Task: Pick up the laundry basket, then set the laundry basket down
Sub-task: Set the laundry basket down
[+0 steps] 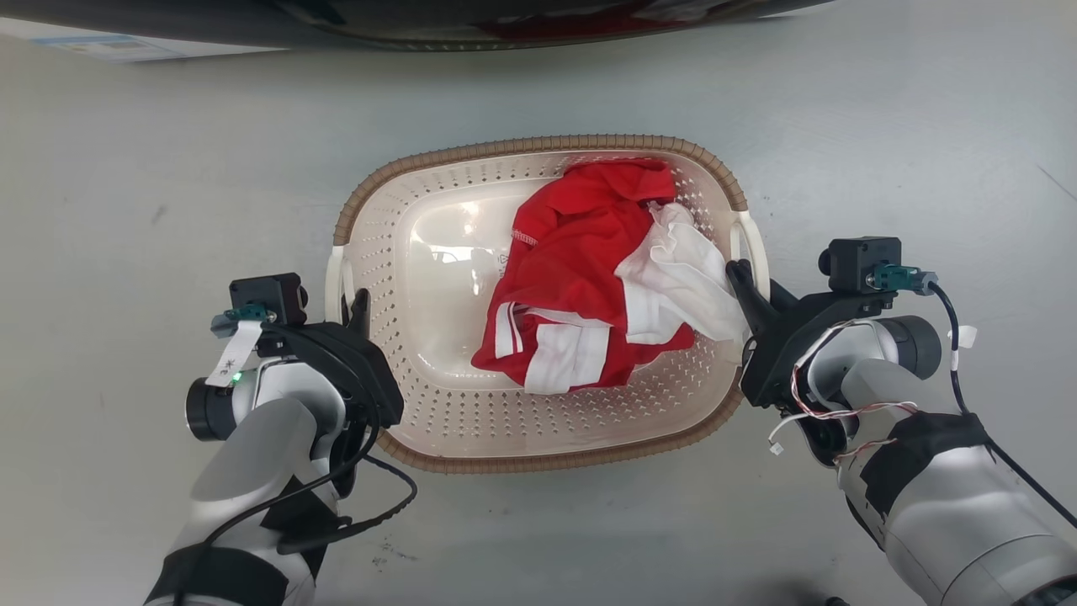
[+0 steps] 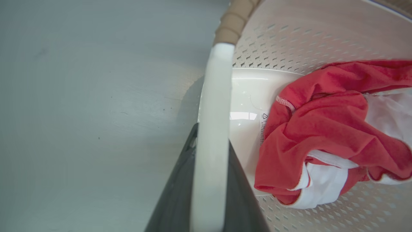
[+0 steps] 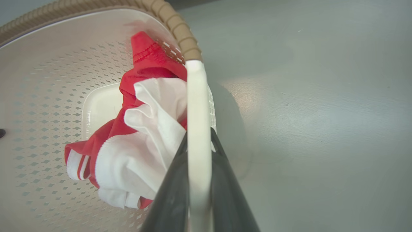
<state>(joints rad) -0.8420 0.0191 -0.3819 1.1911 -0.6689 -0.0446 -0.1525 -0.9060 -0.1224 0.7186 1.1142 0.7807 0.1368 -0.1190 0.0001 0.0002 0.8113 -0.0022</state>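
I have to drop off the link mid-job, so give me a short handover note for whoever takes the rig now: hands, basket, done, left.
Left hand: shut on the laundry basket's left loop handle, a finger on each side of it.
Right hand: shut on the right loop handle the same way.
Basket: between the two hands over the grey floor, red and white clothes inside, toward the right hand's side.
Done: both handles gripped.
Left: I cannot tell whether it is off the floor; finish the lift if needed, then set it down and open both hands.
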